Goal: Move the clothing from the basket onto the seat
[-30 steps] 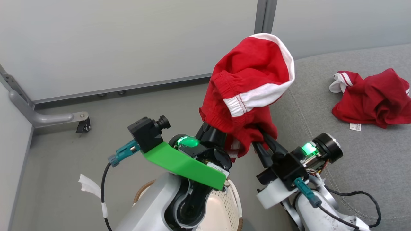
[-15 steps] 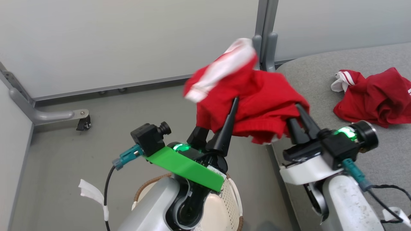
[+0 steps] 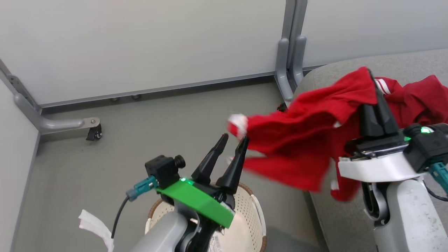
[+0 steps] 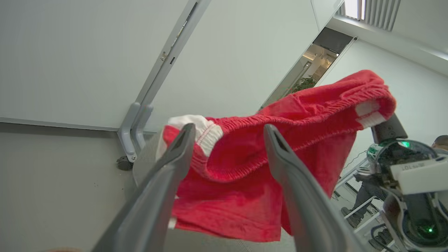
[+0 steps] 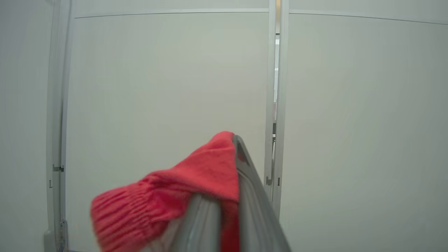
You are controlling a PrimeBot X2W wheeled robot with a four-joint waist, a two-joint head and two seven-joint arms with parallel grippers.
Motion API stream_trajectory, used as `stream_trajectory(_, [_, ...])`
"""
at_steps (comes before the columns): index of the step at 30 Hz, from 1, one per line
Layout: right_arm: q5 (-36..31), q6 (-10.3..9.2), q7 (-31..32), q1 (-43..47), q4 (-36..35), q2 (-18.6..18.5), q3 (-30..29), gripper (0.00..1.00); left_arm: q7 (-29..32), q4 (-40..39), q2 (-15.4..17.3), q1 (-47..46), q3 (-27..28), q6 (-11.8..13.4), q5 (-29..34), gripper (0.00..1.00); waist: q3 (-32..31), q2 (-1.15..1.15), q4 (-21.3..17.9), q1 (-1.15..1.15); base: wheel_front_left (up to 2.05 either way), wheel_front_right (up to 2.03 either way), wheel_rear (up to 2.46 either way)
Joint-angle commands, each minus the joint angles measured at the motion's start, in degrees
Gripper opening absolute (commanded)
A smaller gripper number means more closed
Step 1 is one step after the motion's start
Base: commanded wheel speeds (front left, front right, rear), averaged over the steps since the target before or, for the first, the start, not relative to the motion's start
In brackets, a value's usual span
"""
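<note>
Head view: shorts swung right over seat, drop next
Left gripper: released, parted
Right gripper: clamps shorts

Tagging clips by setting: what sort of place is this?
Probably a partitioned office or lab test area, not a home: pale partition panels on metal caster feet, a bare grey floor, and a grey seat beside a laundry basket.

Head view: set high, angled forward and down onto the smooth grey floor and the pale white partition panels.

Left wrist view: close range, tilted upward along the left gripper.

Right wrist view: close range, facing a panel squarely.

All three views share the bright red soft garment.
</note>
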Motion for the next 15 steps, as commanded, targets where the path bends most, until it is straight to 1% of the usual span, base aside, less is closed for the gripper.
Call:
stream_trajectory(1, [0.1, -0.08, 0.0, -0.6, -0.5, -0.1, -0.6, 0.00, 0.0, 0.5, 0.1, 1.6, 0.1, -0.2, 0.3, 1.00, 0.0, 0.00, 0.1, 0.00, 0.00, 0.00, 0.00])
stream_trajectory(4, [0.2, -0.08, 0.0, -0.7, -1.1, -0.1, -2.2, 0.00, 0.0, 1.9, 0.8, 2.6, 1.1, -0.2, 2.7, 1.00, 0.0, 0.00, 0.3, 0.00, 0.00, 0.00, 0.00])
stream_trajectory(7, [0.1, -0.08, 0.0, -0.8, -1.8, -0.1, -3.1, 0.00, 0.0, 2.6, 1.4, 3.8, 3.3, -0.1, 5.3, 1.00, 0.1, 0.00, 0.5, 0.00, 0.00, 0.00, 0.00])
stream_trajectory(11, [-0.4, -0.08, 0.0, -0.3, -2.6, -0.1, -4.1, 0.00, 0.0, 2.6, 1.5, 6.4, 9.0, -0.3, 7.9, 1.00, 0.3, 0.00, 0.8, 0.00, 0.00, 0.00, 0.00])
stream_trajectory(15, [-0.8, -0.08, 0.0, 0.7, -3.0, -0.1, -5.1, 0.00, 0.0, 2.6, 1.9, 9.6, 15.5, -0.5, 13.5, 1.00, 0.4, 0.00, 1.1, 0.00, 0.00, 0.00, 0.00])
